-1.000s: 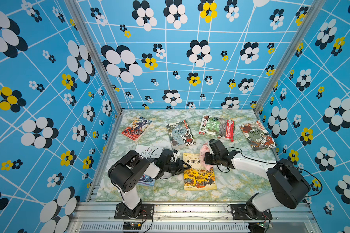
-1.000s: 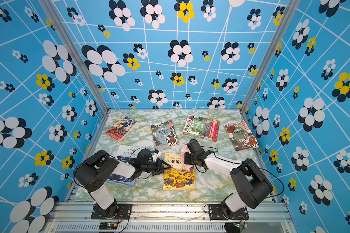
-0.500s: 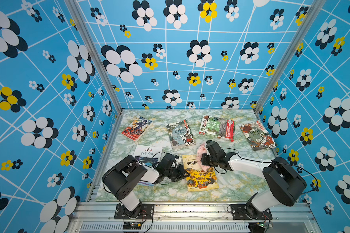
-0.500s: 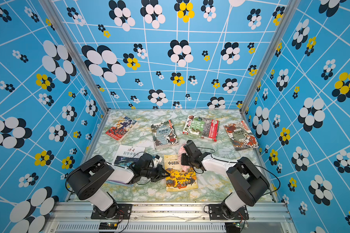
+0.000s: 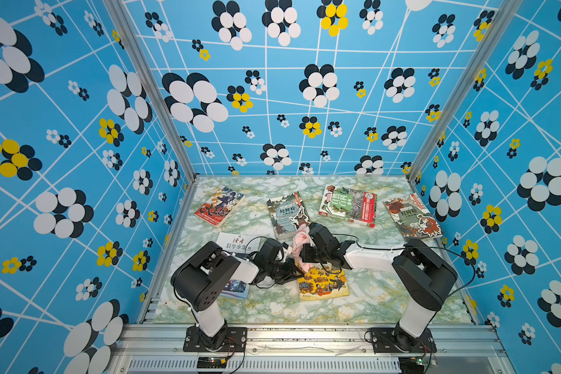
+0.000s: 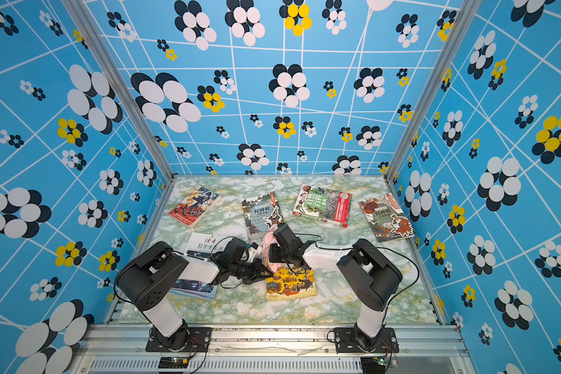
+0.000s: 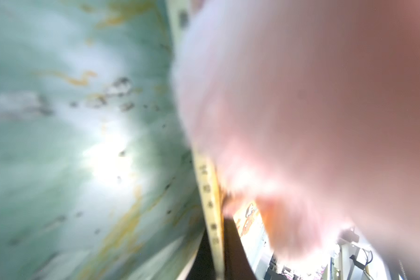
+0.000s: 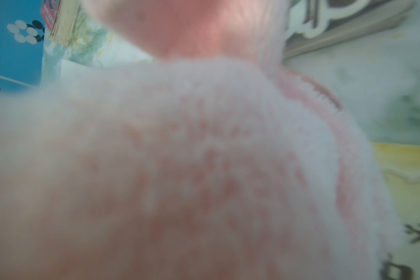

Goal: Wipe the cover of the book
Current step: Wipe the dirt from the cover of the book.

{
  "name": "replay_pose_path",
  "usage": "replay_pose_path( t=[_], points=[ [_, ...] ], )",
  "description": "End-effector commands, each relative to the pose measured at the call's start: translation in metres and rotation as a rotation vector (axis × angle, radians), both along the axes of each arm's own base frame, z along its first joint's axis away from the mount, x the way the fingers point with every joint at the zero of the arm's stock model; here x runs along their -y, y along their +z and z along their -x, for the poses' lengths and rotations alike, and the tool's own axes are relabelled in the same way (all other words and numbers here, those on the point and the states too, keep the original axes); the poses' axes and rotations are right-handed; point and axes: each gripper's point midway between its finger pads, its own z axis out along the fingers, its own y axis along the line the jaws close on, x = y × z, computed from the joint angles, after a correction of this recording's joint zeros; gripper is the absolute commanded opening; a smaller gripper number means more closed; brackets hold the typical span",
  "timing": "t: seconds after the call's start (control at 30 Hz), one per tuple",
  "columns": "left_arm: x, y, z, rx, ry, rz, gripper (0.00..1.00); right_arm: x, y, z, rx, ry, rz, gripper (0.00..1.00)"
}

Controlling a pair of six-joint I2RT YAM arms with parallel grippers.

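Both top views: at least six books, one cloth (image 5: 300, 241), two arms, both reaching low toward centre. The yellow book (image 5: 324, 285) lies front centre, cover up. Its long axis runs front-to-back, head end toward the rear wall. The left gripper (image 5: 290, 270) has its jaws together at the book's left edge. The right gripper (image 5: 305, 255) is clamped on the cloth.

Wrist views: blurred cloth (image 7: 301, 121) fills most of both.

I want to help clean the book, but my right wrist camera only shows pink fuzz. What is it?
Observer: It's a pink cloth. The jaws of the right arm are shut on it, and it hangs down onto the far end of the yellow book.
Operator: What is the other arm doing?
Observer: The left arm reaches to the edge of the yellow book nearest it, and its jaws look pinched on that edge.
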Motion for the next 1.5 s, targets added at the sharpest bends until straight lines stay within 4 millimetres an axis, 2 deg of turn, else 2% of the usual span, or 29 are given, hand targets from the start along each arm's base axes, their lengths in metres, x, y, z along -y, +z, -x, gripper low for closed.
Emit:
replay_pose_path(
  t=[0.0, 0.07, 0.13, 0.2, 0.3, 0.33, 0.4, 0.47, 0.5, 0.57, 0.63, 0.7, 0.8, 0.87, 0.93, 0.97, 1.07, 1.17, 1.23, 1.33, 1.43, 1.47],
  points=[
    [-0.017, -0.022, 0.011, -0.017, -0.038, -0.11, 0.01, 0.089, -0.038, 0.013, -0.129, -0.158, 0.172, 0.0],
    [-0.018, -0.025, 0.013, -0.019, -0.043, -0.113, 0.01, 0.113, -0.038, 0.016, -0.126, -0.183, 0.249, 0.0],
    [-0.017, -0.026, 0.013, -0.019, -0.054, -0.111, 0.01, 0.106, -0.037, 0.019, -0.133, -0.163, 0.224, 0.0],
    [-0.014, -0.027, 0.012, -0.02, -0.069, -0.102, 0.0, 0.076, -0.039, 0.022, -0.133, -0.126, 0.146, 0.0],
    [-0.01, -0.027, 0.011, -0.022, -0.082, -0.084, 0.0, 0.004, -0.039, 0.027, -0.131, -0.012, 0.042, 0.0],
    [-0.009, -0.027, 0.011, -0.024, -0.085, -0.083, 0.0, -0.024, -0.036, 0.028, -0.129, 0.029, -0.014, 0.0],
    [-0.008, -0.027, 0.01, -0.025, -0.094, -0.078, 0.0, -0.066, -0.025, 0.024, -0.122, 0.065, -0.152, 0.0],
    [-0.007, -0.026, 0.01, -0.026, -0.1, -0.08, 0.0, -0.086, -0.016, 0.018, -0.123, 0.064, -0.258, 0.0],
    [-0.007, -0.026, 0.01, -0.025, -0.101, -0.081, 0.0, -0.087, -0.014, 0.015, -0.119, 0.059, -0.282, 0.0],
    [-0.007, -0.025, 0.01, -0.024, -0.104, -0.083, 0.0, -0.073, -0.018, 0.011, -0.122, 0.03, -0.27, 0.0],
    [-0.008, -0.026, 0.009, -0.023, -0.101, -0.087, 0.0, -0.037, -0.028, 0.008, -0.135, -0.037, -0.225, 0.0],
    [-0.009, -0.027, 0.01, -0.023, -0.102, -0.088, 0.0, 0.017, -0.043, 0.007, -0.161, -0.141, -0.17, 0.0],
    [-0.011, -0.029, 0.01, -0.028, -0.102, -0.092, 0.0, 0.084, -0.06, 0.014, -0.19, -0.257, -0.051, 0.0],
    [-0.011, -0.029, 0.011, -0.03, -0.107, -0.088, 0.0, 0.102, -0.064, 0.023, -0.192, -0.268, 0.034, 0.0],
    [-0.011, -0.029, 0.011, -0.027, -0.114, -0.087, 0.0, 0.093, -0.064, 0.027, -0.197, -0.256, 0.009, 0.0],
    [-0.01, -0.028, 0.011, -0.027, -0.119, -0.082, 0.0, 0.08, -0.065, 0.028, -0.196, -0.239, -0.017, 0.0],
    [-0.008, -0.026, 0.01, -0.019, -0.132, -0.073, 0.0, 0.023, -0.063, 0.029, -0.196, -0.148, -0.096, 0.0],
    [-0.007, -0.025, 0.01, -0.012, -0.141, -0.074, 0.0, -0.035, -0.05, 0.023, -0.195, -0.081, -0.246, 0.0],
    [-0.008, -0.025, 0.01, -0.009, -0.142, -0.079, 0.0, -0.05, -0.041, 0.015, -0.193, -0.089, -0.358, 0.0],
    [-0.01, -0.025, 0.009, -0.008, -0.138, -0.081, 0.0, -0.037, -0.042, 0.013, -0.199, -0.115, -0.368, 0.0],
    [-0.011, -0.026, 0.007, -0.01, -0.131, -0.081, 0.0, 0.014, -0.059, 0.022, -0.221, -0.168, -0.221, 0.0],
    [-0.012, -0.025, 0.006, -0.008, -0.129, -0.08, 0.0, 0.037, -0.065, 0.027, -0.231, -0.195, -0.16, 0.0]
  ],
)
